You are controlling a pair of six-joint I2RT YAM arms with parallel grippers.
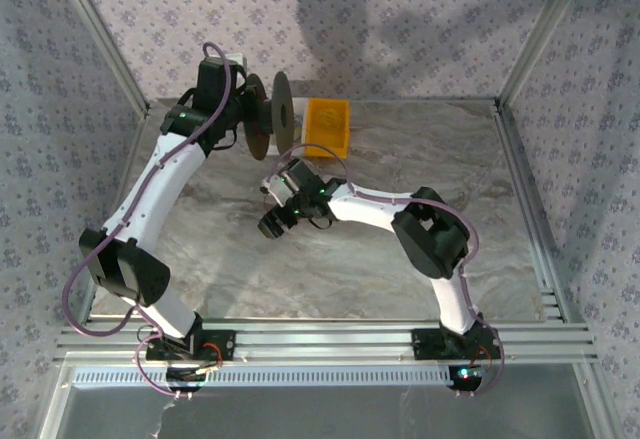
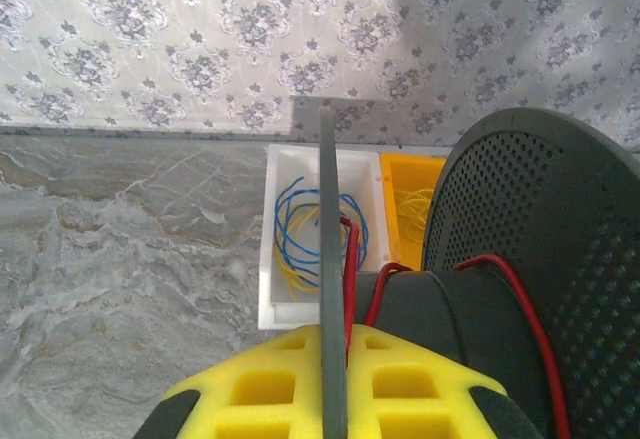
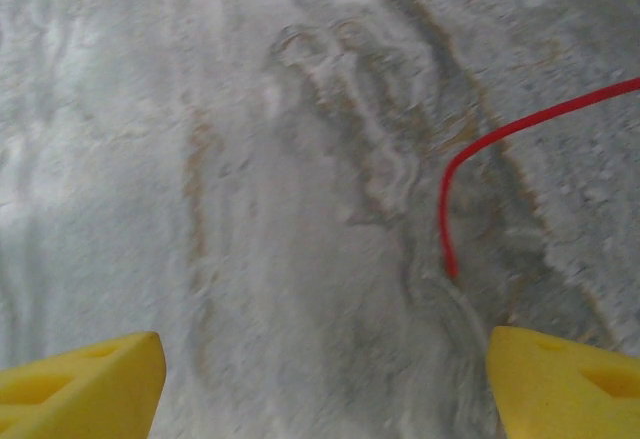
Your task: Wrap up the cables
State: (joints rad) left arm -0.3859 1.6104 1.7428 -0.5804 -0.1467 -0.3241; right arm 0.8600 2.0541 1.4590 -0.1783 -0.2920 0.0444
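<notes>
The red cable (image 3: 480, 147) hangs from the raised spool above the marble tabletop (image 3: 250, 209). In the right wrist view it curves in from the right edge and bends down to a loose end with a short pale tip, just ahead of one yellow finger. Its other stretch is at the black spool (image 2: 560, 259), where a red strand climbs over the hub between the two flanges. One flange is seen edge-on and the other is a perforated disc. The cable is very thin, glossy and springy, and it keeps a soft bend rather than a straight line, so it will probably spring off the hub if given slack.

The right gripper (image 3: 320, 389) is spread wide, with its fingers (image 3: 80, 379) at the two lower corners and only bare table between them. It holds nothing. The left gripper (image 2: 330, 389) is clamped on the edge-on flange and carries the spool near the far side of the table.

The step in hand looks like picking up the free length for a turn. It should go best if the jaws straddle the strand a little back from the tip and pinch fully. The strand should then stay lightly taut on its way round the hub and be laid between the flanges — not over a rim — while the left arm keeps the spool steady.

Beyond the spool sit a white bin (image 2: 270, 244) holding blue and yellow wire loops (image 2: 300, 234) and an orange bin (image 2: 410, 164) beside it.
</notes>
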